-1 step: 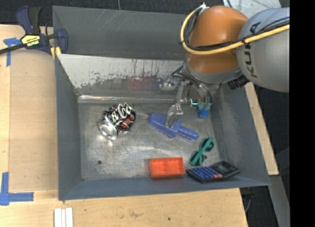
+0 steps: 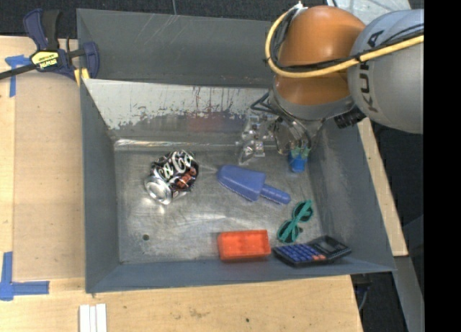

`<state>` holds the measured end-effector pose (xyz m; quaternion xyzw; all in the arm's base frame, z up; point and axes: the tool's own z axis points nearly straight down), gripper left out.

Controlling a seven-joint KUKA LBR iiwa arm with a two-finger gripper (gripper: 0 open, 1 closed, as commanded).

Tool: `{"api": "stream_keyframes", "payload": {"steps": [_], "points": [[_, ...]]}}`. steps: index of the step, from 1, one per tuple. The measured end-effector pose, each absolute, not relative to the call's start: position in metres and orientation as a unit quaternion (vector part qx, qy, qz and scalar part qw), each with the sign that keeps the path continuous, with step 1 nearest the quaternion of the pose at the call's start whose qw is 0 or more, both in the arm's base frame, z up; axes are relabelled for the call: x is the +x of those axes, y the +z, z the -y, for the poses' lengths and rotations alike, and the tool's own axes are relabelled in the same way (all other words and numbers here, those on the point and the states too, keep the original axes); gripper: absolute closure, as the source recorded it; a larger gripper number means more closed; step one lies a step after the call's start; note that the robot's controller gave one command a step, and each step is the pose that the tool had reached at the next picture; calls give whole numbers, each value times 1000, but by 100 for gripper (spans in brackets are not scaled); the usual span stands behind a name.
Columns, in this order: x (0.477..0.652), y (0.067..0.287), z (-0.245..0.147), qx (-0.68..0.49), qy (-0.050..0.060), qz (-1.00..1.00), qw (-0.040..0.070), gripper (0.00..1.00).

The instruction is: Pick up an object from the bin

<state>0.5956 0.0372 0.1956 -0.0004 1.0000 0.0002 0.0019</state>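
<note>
Nothing picked yet. Claw (image 2: 277, 143) hangs at 2 o'clock in the bin (image 2: 99, 179); can't tell how wide it is. Nearest thing: blue scoop (image 2: 248, 183) at its 7 o'clock, mid-bin. Grasp and lift remain.

Crushed can (image 2: 171, 175) at left, blue scoop (image 2: 248, 184) in the centre; orange block (image 2: 243, 245), calculator (image 2: 311, 251) and green glasses (image 2: 295, 221) near right.

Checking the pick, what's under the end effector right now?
Below the end effector shows bare bin floor, the blue scoop just ahead. A small blue piece sits by its tip. The orange cover hides what's behind.
</note>
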Motion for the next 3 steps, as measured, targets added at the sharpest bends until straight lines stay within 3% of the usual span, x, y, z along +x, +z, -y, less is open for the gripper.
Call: {"api": "stream_keyframes", "payload": {"steps": [1, 2, 3], "points": [[596, 196, -37, 0, 0, -1000, 2, 100], [590, 174, -35, -51, 0, -999, 5, 100], [593, 126, -35, -108, 0, -994, 3, 100]]}}
